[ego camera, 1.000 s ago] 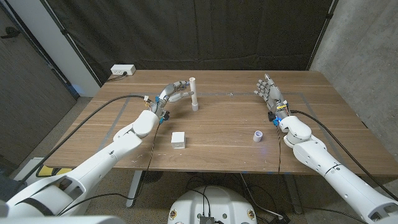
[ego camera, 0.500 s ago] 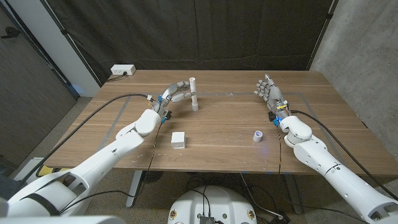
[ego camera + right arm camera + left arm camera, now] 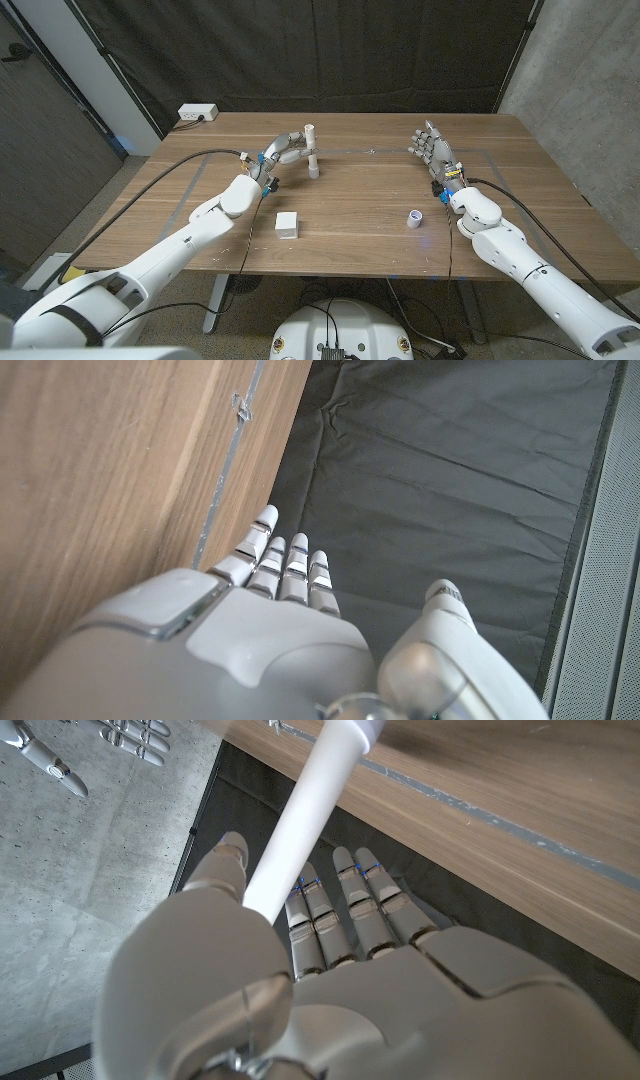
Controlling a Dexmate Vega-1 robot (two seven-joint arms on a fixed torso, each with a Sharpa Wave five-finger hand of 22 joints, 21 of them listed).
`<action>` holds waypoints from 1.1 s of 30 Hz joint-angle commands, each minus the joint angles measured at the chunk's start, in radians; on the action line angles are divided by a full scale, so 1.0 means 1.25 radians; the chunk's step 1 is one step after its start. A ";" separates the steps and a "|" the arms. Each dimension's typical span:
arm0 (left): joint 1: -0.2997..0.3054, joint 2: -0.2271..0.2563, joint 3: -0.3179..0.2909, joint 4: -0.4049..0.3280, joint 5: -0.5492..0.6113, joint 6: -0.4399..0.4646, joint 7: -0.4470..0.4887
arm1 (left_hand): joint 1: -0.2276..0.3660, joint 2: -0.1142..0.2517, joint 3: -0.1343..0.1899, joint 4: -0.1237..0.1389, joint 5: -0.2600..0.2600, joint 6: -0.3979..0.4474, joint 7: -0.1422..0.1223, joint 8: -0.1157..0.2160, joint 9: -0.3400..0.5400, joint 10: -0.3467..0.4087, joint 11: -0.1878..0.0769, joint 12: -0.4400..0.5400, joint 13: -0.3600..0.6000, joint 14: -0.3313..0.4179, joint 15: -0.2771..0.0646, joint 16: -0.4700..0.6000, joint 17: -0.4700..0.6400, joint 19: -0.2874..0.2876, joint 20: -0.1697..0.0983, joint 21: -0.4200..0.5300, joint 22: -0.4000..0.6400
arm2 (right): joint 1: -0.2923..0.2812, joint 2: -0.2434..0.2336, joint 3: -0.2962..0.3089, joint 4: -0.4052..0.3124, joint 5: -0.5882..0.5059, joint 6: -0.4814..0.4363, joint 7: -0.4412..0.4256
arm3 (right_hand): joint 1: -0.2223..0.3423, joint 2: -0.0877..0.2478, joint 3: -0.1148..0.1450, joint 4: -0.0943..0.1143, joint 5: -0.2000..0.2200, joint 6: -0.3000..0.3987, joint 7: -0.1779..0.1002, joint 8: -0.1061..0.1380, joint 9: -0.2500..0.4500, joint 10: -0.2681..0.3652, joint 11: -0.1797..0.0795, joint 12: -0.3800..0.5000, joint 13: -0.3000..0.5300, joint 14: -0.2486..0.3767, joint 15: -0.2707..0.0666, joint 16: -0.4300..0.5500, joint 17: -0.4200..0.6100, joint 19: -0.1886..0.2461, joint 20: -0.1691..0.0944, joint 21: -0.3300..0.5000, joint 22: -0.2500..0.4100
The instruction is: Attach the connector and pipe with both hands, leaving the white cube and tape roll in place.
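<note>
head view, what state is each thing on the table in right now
white plastic pipe: upright, left hand's fingers around it
left hand: reaching to the pipe
right hand: open, holding nothing
white cube: on table, untouched
small white tape roll: on table, untouched

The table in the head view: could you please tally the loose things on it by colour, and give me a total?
White: 3, the upright pipe with the connector at its foot, and the cube.
White with a purple core: 1, the tape roll.
Total: 4.
The left hand is beside the pipe; the right hand holds nothing.
</note>
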 commanded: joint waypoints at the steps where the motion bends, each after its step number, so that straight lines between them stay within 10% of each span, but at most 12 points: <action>1: 0.012 0.007 -0.004 -0.025 -0.007 0.033 0.003 | 0.006 0.001 0.005 0.001 -0.004 0.009 0.002 0.003 0.001 0.007 -0.001 0.001 0.002 0.009 -0.056 0.005 0.002 0.011 -0.010 0.006 0.001 | 0.006 -0.003 -0.003 0.001 0.001 -0.016 0.000 | 0.007 0.005 0.001 -0.005 0.004 0.010 -0.001 0.005 0.004 0.009 0.000 0.006 0.001 0.009 0.001 0.003 0.001 0.006 -0.016 -0.001 0.003; 20: 0.012 0.000 -0.002 -0.027 -0.004 0.052 0.021 | 0.017 0.017 0.013 0.005 -0.015 0.055 0.006 0.010 0.000 0.052 0.001 0.000 0.003 0.048 -0.060 0.007 0.002 0.031 -0.007 0.017 0.003 | 0.022 0.004 -0.009 0.027 0.005 -0.012 0.016 | 0.020 0.013 0.006 -0.012 0.003 0.012 -0.003 0.005 0.004 0.016 0.000 0.007 0.002 0.017 0.003 0.001 0.001 0.014 -0.013 -0.009 0.004; 33: 0.012 -0.018 -0.005 -0.016 -0.020 0.053 0.036 | 0.052 0.080 0.051 0.007 -0.031 0.106 0.013 0.015 0.000 0.104 0.013 -0.002 0.003 0.093 -0.068 0.007 0.003 0.075 -0.009 0.040 0.004 | 0.021 0.005 -0.007 0.029 0.007 -0.009 0.016 | 0.021 0.013 0.006 -0.013 0.002 0.011 -0.004 0.003 0.005 0.018 0.000 0.006 0.002 0.018 0.003 -0.001 0.001 0.016 -0.013 -0.013 0.004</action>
